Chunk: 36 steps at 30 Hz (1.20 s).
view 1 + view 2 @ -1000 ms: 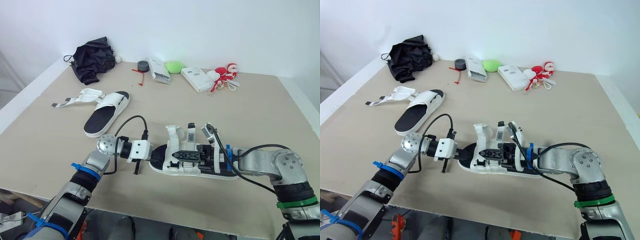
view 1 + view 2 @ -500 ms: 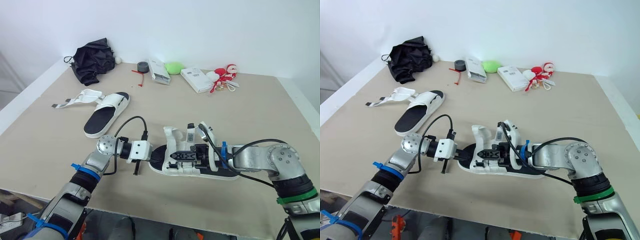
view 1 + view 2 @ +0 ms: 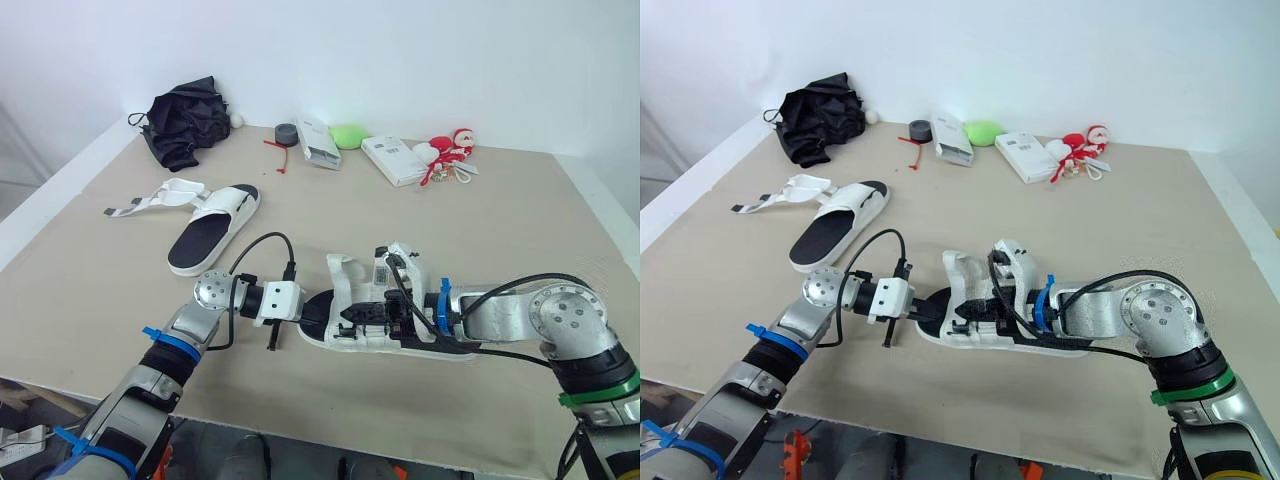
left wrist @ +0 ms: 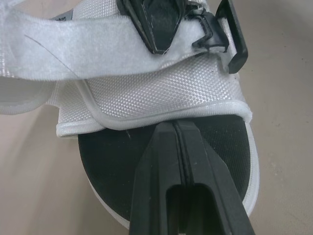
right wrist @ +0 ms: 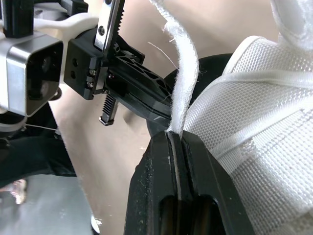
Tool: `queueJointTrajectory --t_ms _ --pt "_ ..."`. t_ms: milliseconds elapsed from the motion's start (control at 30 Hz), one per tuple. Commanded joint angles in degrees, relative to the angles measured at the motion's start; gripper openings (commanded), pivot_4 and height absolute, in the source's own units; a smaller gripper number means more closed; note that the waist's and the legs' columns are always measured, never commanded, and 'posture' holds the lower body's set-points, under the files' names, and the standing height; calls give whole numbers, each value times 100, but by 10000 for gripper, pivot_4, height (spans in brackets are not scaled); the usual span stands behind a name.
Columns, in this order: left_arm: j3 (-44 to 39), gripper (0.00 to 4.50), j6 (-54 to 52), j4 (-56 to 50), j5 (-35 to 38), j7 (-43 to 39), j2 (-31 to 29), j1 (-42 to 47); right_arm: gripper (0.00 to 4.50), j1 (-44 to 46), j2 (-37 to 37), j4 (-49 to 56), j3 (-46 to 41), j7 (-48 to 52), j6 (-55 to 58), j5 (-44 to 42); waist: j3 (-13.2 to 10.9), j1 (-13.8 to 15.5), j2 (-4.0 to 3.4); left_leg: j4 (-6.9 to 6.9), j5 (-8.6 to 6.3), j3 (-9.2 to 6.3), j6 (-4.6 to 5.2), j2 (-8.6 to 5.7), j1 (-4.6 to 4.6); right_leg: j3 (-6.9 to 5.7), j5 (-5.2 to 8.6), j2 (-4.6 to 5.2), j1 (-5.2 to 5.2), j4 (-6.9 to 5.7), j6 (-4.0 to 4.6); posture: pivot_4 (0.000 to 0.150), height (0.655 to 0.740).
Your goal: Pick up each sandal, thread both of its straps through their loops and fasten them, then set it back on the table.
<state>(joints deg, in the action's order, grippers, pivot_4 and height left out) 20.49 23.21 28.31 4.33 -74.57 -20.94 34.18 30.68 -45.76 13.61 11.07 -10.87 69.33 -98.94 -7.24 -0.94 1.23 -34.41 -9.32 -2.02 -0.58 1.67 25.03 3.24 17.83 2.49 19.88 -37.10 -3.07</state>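
Note:
A white sandal with a black footbed (image 3: 400, 335) lies near the table's front edge, its toe pointing left. My left gripper (image 3: 311, 308) is shut, and its tips (image 4: 177, 128) press on the footbed at the toe, just short of the front band (image 4: 146, 93). From the right, my right gripper (image 3: 352, 313) reaches over the sandal and is shut on a white fuzzy strap (image 5: 184, 73), which runs straight out of its closed fingers. The second sandal (image 3: 213, 228) lies further back on the left with its straps (image 3: 150, 200) spread loose.
Along the back of the table lie a black cloth (image 3: 185, 118), a grey tape roll (image 3: 286, 132), two white boxes (image 3: 318, 140) (image 3: 393, 158), a green object (image 3: 349, 134) and a red and white toy (image 3: 448, 152). The table's front edge (image 3: 300, 400) runs close below the near sandal.
My right gripper has stayed in about the same place over the sandal, with the strap in it, and its wrist has turned. The left arm has stayed put.

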Motion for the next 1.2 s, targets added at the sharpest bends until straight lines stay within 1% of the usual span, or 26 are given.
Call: queueJointTrajectory --t_ms 33,233,367,533,633,867,967,1100,1133,1200 --pt "607 0 -284 509 -631 -179 -63 -353 308 -157 -151 563 -82 618 107 717 0 0 0 0 0 0 0 0 0 0 0 0 0 0 0 1500 7380" --pt "609 0 -285 500 -626 -172 -49 -355 308 -242 -162 981 -230 861 10 1191 -1 2 0 0 0 -2 0 0 1 -2 0 1 1 0 0 1500 7380" --pt "608 0 -272 533 -621 -181 -33 -336 308 -384 -136 1161 -440 976 -137 1226 -2 2 0 0 0 -2 0 -1 3 -2 1 3 2 0 -2 1500 7380" --pt "608 0 -260 562 -626 -178 -19 -314 308 -619 -196 1547 -619 1577 -350 1630 -3 7 0 -1 0 -2 0 -4 4 -3 1 5 2 0 -3 1500 7380" --pt "604 0 -257 560 -621 -177 -18 -318 308 -712 -111 1713 -694 1865 -529 1928 -3 7 1 -2 0 -1 0 -5 2 -3 1 3 1 0 -3 1500 7380" --pt "613 0 -276 516 -616 -168 -21 -352 308 -754 192 1637 -588 1932 -653 2669 -3 7 0 -4 0 -1 -1 -5 1 -2 0 0 2 -1 -1 1500 7380" --pt "612 0 -296 497 -608 -152 -12 -370 308 -761 273 1568 -615 1944 -483 2724 -3 7 0 -4 0 -1 -1 -5 1 -2 0 0 1 -2 -1 1500 7380" --pt "607 0 -309 489 -593 -140 -4 -394 308 -719 319 1290 -626 1806 16 2456 -2 7 0 -4 0 -1 -1 -5 0 -2 0 0 0 -2 -1 1500 7380" --pt "605 0 -313 488 -587 -137 1 -398 308 -681 393 1000 -731 1627 114 1977 -2 7 0 -4 0 -1 -1 -5 -1 -2 0 0 -1 -3 -1 1500 7380" --pt "602 0 -320 485 -578 -129 11 -401 308 -587 393 517 -876 1327 73 650 -3 7 4 -5 0 -1 -1 -4 -3 -2 -1 0 -4 -3 0 1500 7380"
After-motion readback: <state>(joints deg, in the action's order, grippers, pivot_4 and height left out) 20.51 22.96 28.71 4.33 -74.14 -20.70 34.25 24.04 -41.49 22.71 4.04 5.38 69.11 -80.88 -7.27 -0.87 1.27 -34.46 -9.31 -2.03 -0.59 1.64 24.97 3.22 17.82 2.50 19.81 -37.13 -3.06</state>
